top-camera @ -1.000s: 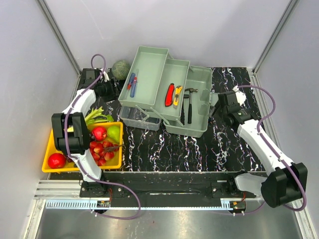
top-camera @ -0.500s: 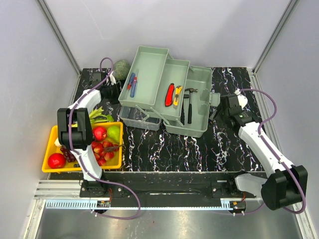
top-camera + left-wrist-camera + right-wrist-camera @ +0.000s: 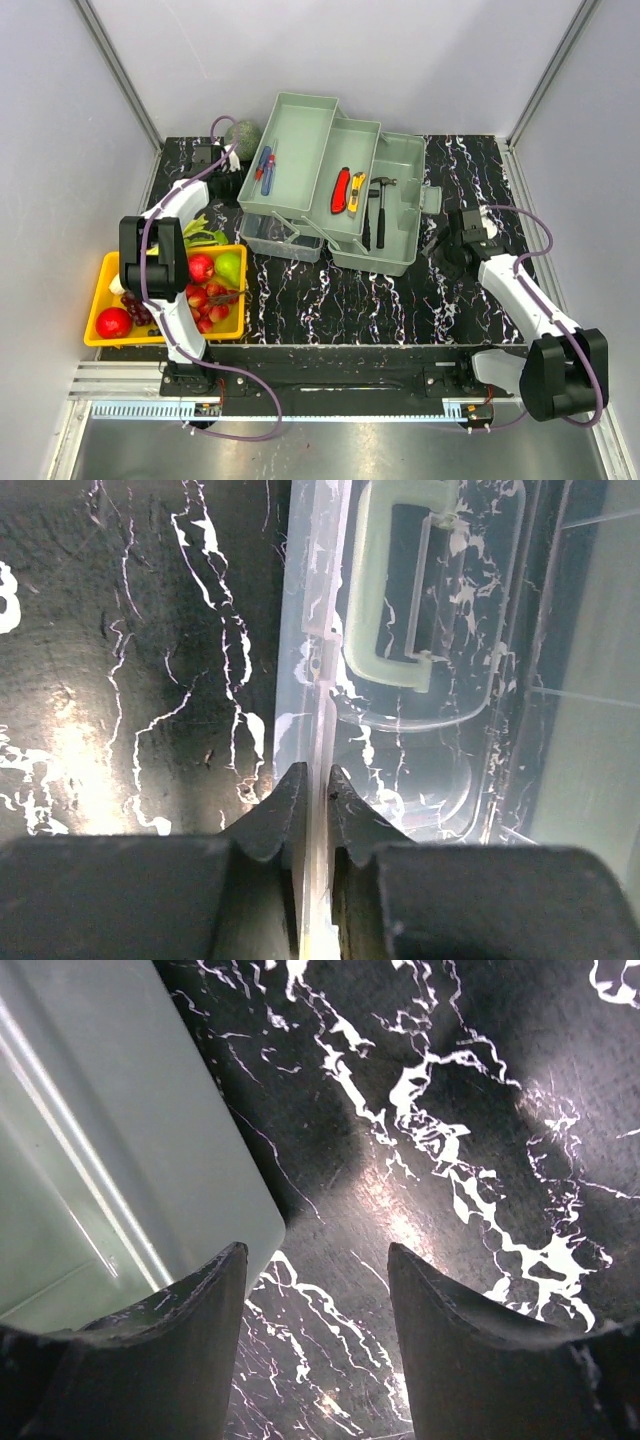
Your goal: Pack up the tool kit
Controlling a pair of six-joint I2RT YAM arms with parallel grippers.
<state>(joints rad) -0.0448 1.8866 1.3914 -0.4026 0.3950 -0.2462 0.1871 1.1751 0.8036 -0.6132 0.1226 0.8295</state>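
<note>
The tool kit (image 3: 395,200) stands open at the back of the table, its pale green trays fanned out. A red knife (image 3: 341,190), a yellow knife (image 3: 356,193) and a hammer (image 3: 380,205) lie inside; blue-handled tools (image 3: 265,165) lie in the upper tray. The translucent lid (image 3: 280,238) with its handle (image 3: 400,580) lies folded open at the left, partly under the raised trays. My left gripper (image 3: 236,200) (image 3: 315,780) is shut on the lid's thin rim (image 3: 318,630). My right gripper (image 3: 440,245) (image 3: 315,1260) stands open above the mat, beside the box's near right corner (image 3: 120,1140), holding nothing.
A yellow fruit tray (image 3: 100,300) with apples, a pear and greens sits at the front left. A green melon (image 3: 242,138) rests at the back by the box. Grey walls close in the black marbled mat (image 3: 340,290) on three sides.
My left gripper moved right along the back and closed on the lid's rim. The right arm drew back a little toward the near right, its jaws still apart.
</note>
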